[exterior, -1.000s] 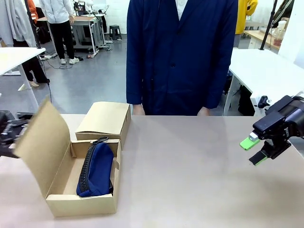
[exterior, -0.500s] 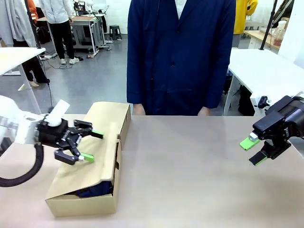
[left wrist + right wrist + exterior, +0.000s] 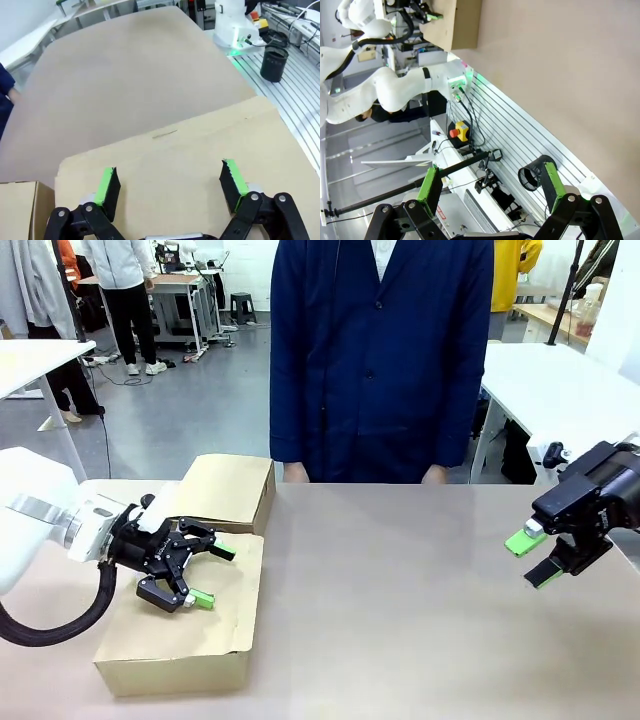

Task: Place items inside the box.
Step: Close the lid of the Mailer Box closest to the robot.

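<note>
On the beige table (image 3: pixel 420 580) I count two cardboard boxes, two grippers and one person. The nearer cardboard box (image 3: pixel 190 625) has its lid flap folded down flat over the opening, so what lies inside is hidden and I cannot tell where the pencil cases and other items are. The second cardboard box (image 3: pixel 222 492) is closed and stands just behind the first one, touching it or almost.

The left gripper (image 3: pixel 208 576) hangs over the closed lid flap with its two fingers spread apart and nothing between them; whether the lower green pad touches the cardboard I cannot tell. The right gripper (image 3: pixel 531 558) is well apart from the boxes, near the right edge of the table, fingers released and empty.

The person in a dark blue coat (image 3: pixel 380 360) stands at the far side, with both hands at the table edge.

The left wrist view gives the lid flap (image 3: pixel 180 165) from close, smooth with one short mark, between the two green pads (image 3: pixel 106 184). The right wrist view, rolled sideways, shows its own open gripper (image 3: pixel 491 185) over the table edge, a black cup (image 3: pixel 536 176) on a slotted rail surface, and a red emergency button (image 3: pixel 456 132)
</note>
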Robot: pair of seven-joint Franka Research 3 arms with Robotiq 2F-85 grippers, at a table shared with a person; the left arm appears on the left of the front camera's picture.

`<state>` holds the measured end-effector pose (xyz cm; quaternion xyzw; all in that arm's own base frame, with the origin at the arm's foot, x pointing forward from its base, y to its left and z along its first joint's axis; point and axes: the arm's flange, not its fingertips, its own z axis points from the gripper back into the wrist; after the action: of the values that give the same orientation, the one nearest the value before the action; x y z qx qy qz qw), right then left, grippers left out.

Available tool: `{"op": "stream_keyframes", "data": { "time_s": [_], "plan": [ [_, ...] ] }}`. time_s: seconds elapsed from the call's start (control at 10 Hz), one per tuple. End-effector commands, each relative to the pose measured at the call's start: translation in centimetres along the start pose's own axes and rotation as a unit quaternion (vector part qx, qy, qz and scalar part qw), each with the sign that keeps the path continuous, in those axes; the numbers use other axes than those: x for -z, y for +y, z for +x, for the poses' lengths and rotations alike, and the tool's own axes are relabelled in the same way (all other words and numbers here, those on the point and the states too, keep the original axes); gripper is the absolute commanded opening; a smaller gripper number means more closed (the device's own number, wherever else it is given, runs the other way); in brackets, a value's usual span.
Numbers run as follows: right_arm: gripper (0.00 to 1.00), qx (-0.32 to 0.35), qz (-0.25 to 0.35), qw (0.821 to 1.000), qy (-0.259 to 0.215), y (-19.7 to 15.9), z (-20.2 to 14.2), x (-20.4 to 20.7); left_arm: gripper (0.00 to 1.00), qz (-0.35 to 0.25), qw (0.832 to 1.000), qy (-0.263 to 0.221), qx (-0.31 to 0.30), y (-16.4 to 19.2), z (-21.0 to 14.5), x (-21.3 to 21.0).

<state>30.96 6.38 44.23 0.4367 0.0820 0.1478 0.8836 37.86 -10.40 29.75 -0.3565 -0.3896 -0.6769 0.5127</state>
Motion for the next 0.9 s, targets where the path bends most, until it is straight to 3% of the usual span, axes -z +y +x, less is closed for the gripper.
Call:
{"op": "stream_keyframes", "data": {
  "time_s": [0.0,0.3,0.5,0.7,0.8],
  "plan": [
    [1.00,0.001,0.005,1.000,0.000,0.2,-0.1,-0.1,1.00,0.003,1.000,0.010,0.020,-7.2,-0.1,-0.1],
    [1.00,0.001,0.005,1.000,0.000,0.2,-0.1,-0.1,1.00,0.024,0.998,-0.063,-0.005,-7.9,3.0,-4.4],
    [1.00,0.001,0.005,1.000,0.000,0.2,-0.1,-0.1,1.00,0.024,0.985,-0.142,-0.094,-9.9,5.4,-8.7],
    [1.00,0.001,0.005,1.000,0.000,0.2,-0.1,-0.1,1.00,0.092,0.938,-0.164,-0.291,-11.5,6.5,-11.4],
    [1.00,0.001,0.005,1.000,0.000,0.2,-0.1,-0.1,1.00,0.061,0.915,-0.176,-0.359,-12.3,6.5,-12.8]
  ]
}}
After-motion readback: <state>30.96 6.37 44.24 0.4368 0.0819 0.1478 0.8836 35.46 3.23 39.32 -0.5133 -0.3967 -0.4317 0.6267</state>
